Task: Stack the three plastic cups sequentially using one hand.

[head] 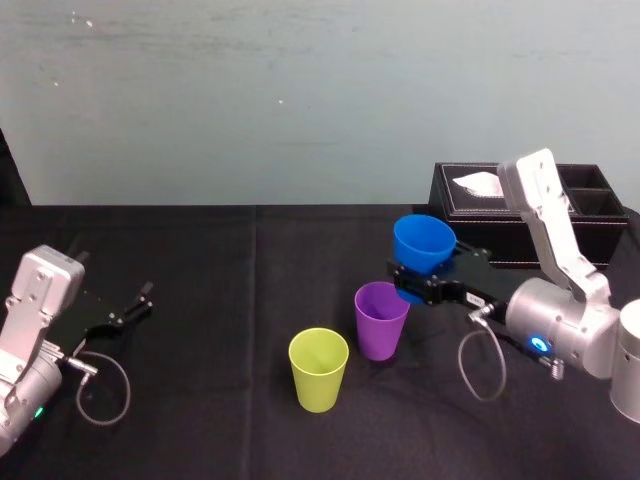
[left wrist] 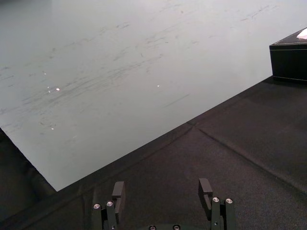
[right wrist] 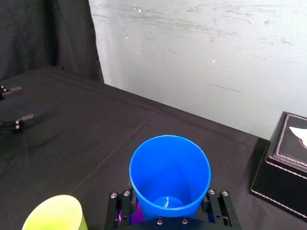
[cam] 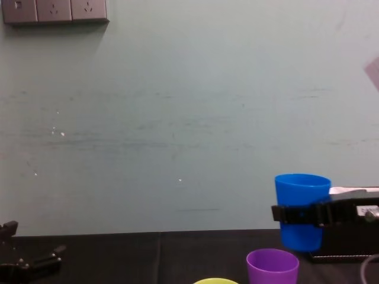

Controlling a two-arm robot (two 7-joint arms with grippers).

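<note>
Blue cup [head: 423, 243] hangs clamped in the right gripper [head: 425, 282] nearly over the purple cup [head: 381, 320], nothing stacked yet, yellow-green cup [head: 319, 368] waiting, left gripper [head: 138, 302] parked open far left.

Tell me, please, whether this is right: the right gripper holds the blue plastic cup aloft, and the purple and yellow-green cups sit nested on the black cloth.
Not quite: the purple tapered plastic cup and the yellow-green plastic cup stand apart on the black cloth, as the head view shows. The right gripper does hold the blue plastic cup aloft.
</note>
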